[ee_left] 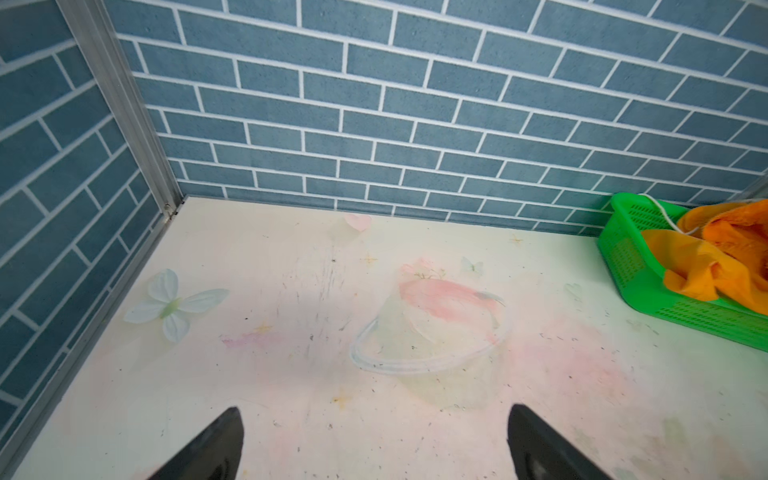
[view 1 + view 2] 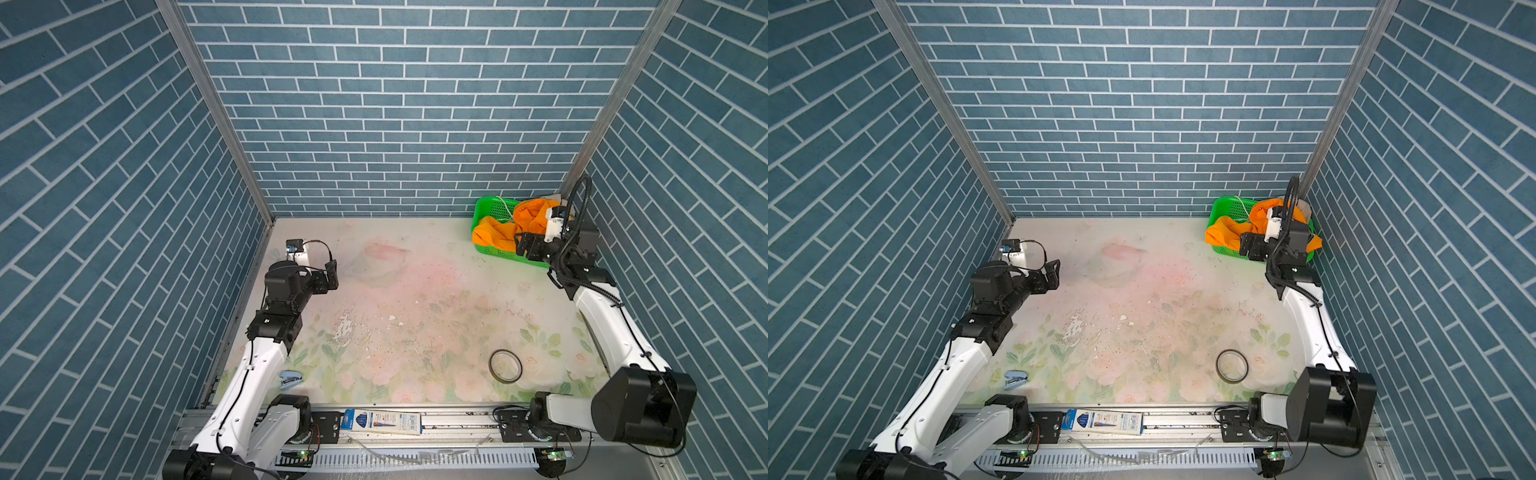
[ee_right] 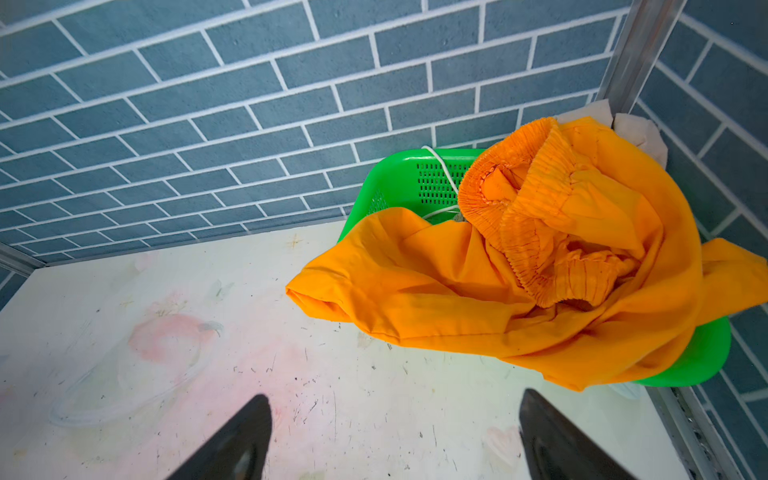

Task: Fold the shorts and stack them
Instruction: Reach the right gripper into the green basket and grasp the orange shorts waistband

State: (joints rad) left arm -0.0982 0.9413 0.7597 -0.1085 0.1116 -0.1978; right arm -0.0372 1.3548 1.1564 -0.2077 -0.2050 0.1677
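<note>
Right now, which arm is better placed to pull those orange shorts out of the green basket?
Probably the right. The right tool, open, hovers beside the orange shorts spilling over the green basket; the left tool, also open, is far away on the opposite side.

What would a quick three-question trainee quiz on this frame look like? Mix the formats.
1. True or false: the orange shorts are already folded.
2. Where does the green basket sit? A) far right corner B) far left corner C) middle of the table
3. Fill in: the left gripper and right gripper both stand ___.

Key
1. False: they lie bunched in the basket, spilling over its rim.
2. A
3. Open, with nothing held.
</note>
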